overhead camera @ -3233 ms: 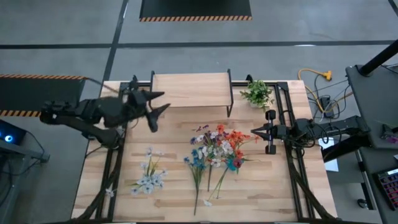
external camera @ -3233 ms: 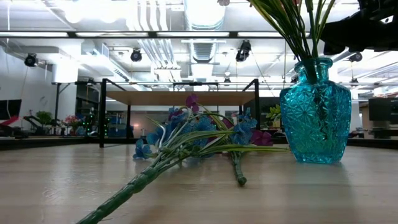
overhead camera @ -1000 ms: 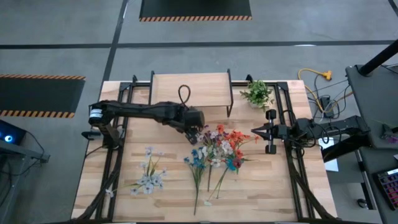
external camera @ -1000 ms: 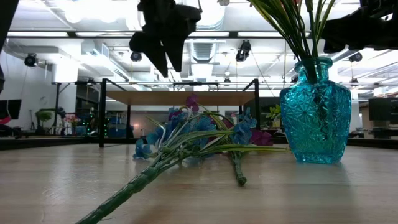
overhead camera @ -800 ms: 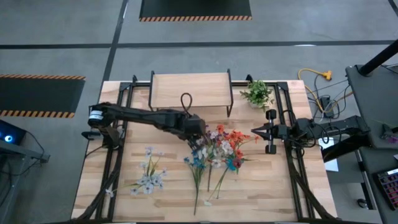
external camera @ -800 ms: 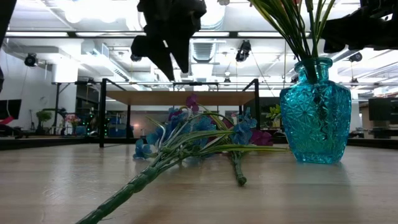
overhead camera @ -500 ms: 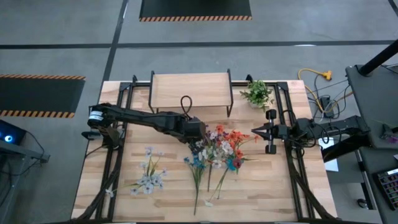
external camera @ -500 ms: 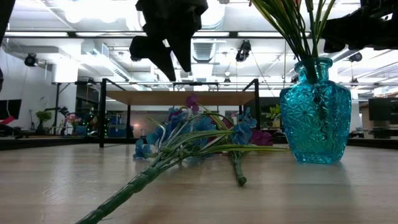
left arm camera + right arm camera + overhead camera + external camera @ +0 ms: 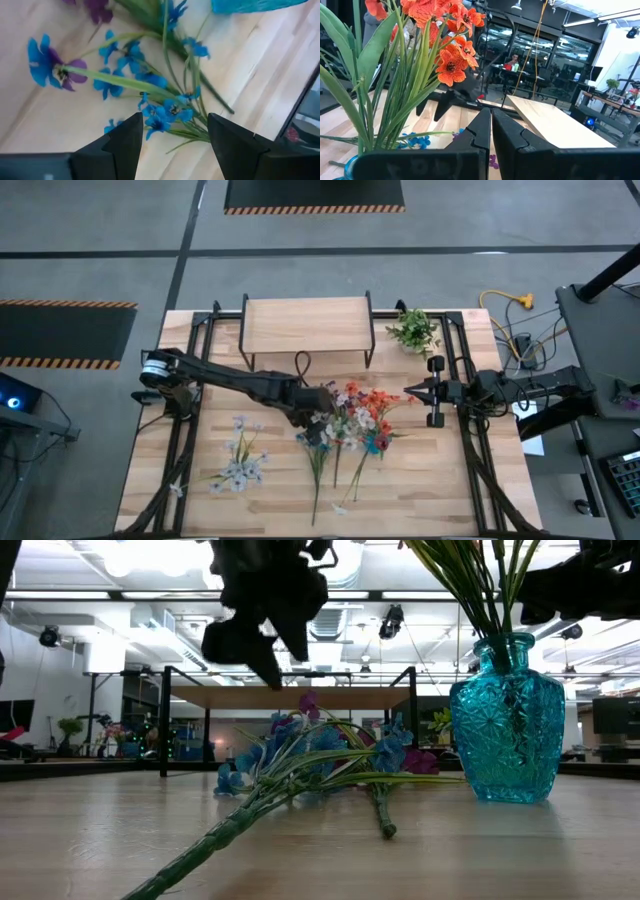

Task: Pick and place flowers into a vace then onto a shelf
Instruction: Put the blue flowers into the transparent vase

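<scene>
blue flowers [image 9: 150,95] lie loose on the table [image 9: 430,480], just beside the glass vase [image 9: 507,720]. my left gripper [image 9: 172,135] hangs over them, fingers apart. they look light and soft; i think the thin green stems give the better hold, not the blooms.

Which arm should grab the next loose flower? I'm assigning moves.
Left. Its open gripper hangs right above the blue flowers lying on the table, while the right gripper waits shut beside the vase.
</scene>
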Available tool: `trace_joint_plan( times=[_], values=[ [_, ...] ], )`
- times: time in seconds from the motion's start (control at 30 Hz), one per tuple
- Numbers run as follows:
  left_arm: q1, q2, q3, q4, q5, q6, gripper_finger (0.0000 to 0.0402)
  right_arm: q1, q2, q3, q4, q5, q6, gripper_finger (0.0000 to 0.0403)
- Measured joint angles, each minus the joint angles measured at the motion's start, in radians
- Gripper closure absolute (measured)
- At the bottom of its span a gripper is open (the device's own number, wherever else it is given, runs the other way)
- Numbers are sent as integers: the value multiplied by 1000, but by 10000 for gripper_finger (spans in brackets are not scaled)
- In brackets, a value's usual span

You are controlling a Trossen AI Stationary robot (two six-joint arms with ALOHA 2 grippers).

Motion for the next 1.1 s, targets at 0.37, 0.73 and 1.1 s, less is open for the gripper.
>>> trace_joint_plan(
  times=[0.37, 0.73, 1.1],
  values=[
    [-19, -1, -100, 137, 50, 1, 197, 0, 0, 0, 0, 0, 0, 394],
    [-24, 0, -171, 233, 45, 91, 197, 0, 0, 0, 1, 0, 0, 394],
    [-29, 0, -231, 328, 53, 270, 197, 0, 1, 0, 1, 0, -19, 394]
  ],
)
